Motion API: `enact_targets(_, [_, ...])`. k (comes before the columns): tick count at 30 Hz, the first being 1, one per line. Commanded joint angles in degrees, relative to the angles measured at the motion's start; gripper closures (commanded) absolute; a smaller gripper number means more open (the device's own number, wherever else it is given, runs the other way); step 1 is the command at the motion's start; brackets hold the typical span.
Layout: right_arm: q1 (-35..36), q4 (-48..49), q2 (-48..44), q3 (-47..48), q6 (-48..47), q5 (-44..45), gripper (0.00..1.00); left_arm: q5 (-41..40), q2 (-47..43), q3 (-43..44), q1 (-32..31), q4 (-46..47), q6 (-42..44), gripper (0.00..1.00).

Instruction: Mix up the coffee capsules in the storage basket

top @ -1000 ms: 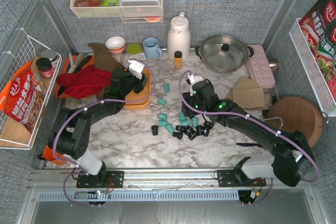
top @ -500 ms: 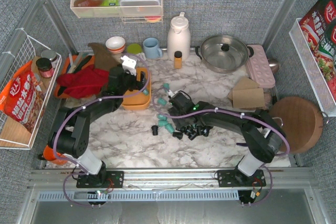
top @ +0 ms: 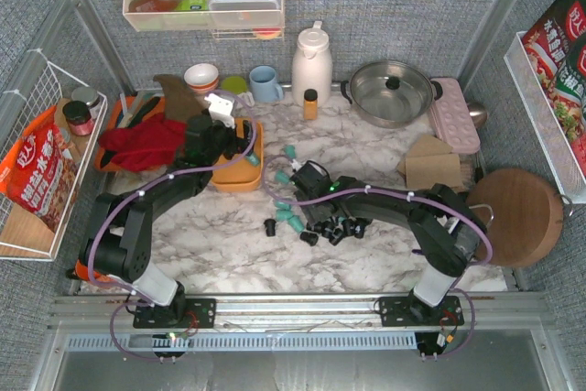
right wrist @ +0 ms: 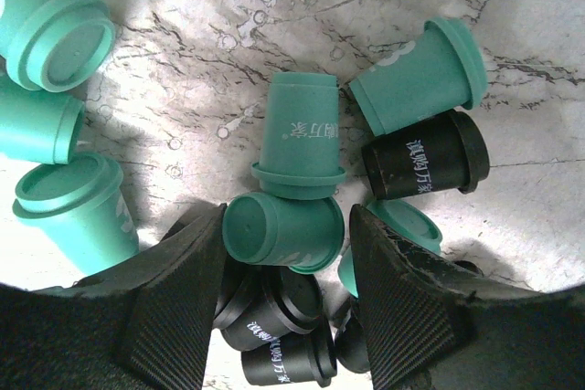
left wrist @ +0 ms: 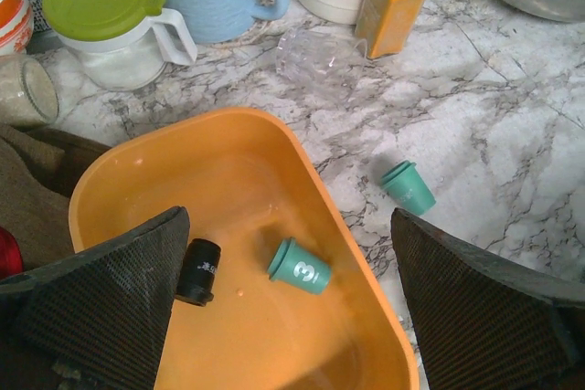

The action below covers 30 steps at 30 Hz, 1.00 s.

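"In the storage basket, left of centre in the overhead view, how many of the coffee capsules were there?"

"Only two that the left wrist view showed: a black capsule and a teal capsule, both on their sides, near each other. A stray teal pod lay just outside the rim. The bulk lay heaped on the marble table at mid-frame. I judged the job barely begun."

"And the arms?"

"The left gripper hung over the basket, fingers wide apart and empty. The right arm reached low across the table, and the right gripper pointed down into the heap, straddling a toppled teal pod. Whether it pinched that pod, I could not tell."
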Motion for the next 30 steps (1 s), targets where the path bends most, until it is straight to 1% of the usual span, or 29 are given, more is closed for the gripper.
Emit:
enact_targets(1, [0.1, 0.9, -2.1, -0.7, 1.9, 1.5, 0.4, 1.1, -0.8, -0.2, -0.1, 2.1, -0.9, 0.01])
enact_targets(8, [0.1, 3.9, -1.5, -1.2, 1.1, 0.3, 0.4, 1.7, -1.1, -0.4, -0.1, 2.1, -1.0, 0.01])
enact_targets(12, [0.1, 6.6, -1.1, -3.7, 0.4, -1.4, 0.41, 2.6, -1.2, -0.4, -0.1, 2.3, -1.0, 0.01])
enact_targets(18, [0.1, 6.7, 0.2, -3.6, 0.0, -2.0, 0.41, 3.1, -1.3, -0.3, -0.2, 2.3, -1.1, 0.01])
enact_targets(24, [0.1, 7.1, -1.0, -4.2, -0.5, -1.5, 0.53, 3.5, -1.2, -0.3, -0.2, 2.3, -1.1, 0.01])
enact_targets(30, [0.1, 7.4, -3.1, -4.5, -0.7, -1.4, 0.56, 4.4, -1.0, -0.1, -0.3, 2.3, -1.1, 0.01])
